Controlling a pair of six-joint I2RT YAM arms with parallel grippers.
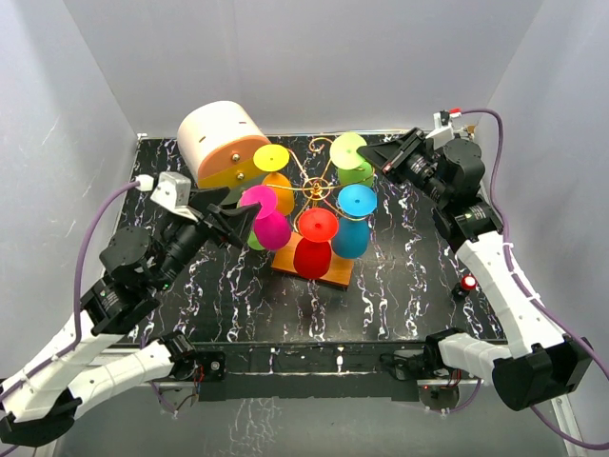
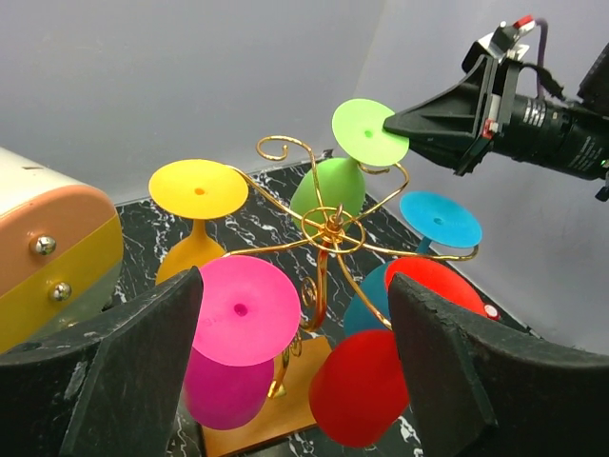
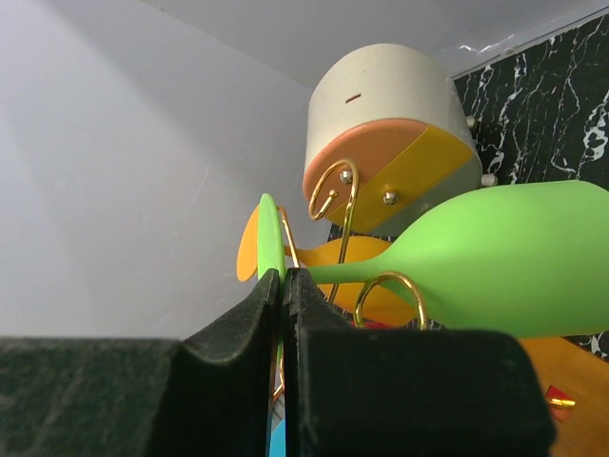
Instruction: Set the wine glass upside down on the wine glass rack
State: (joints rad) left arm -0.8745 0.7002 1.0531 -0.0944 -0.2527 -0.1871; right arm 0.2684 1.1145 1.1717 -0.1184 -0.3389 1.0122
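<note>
right gripper (image 3: 283,286): we see it clenched on the thin foot of the green wine glass (image 3: 495,252), one pad on each face.
green wine glass: upside down, foot at the fingertips, bowl beyond and below them.
wine glass rack (image 2: 328,228): gold curls just past those fingertips, beside the stem; we cannot tell whether they bear it.
left gripper (image 2: 297,319): spread wide, grasping nothing.
pink glass (image 2: 243,309): just ahead, between the left fingers, untouched.
</note>
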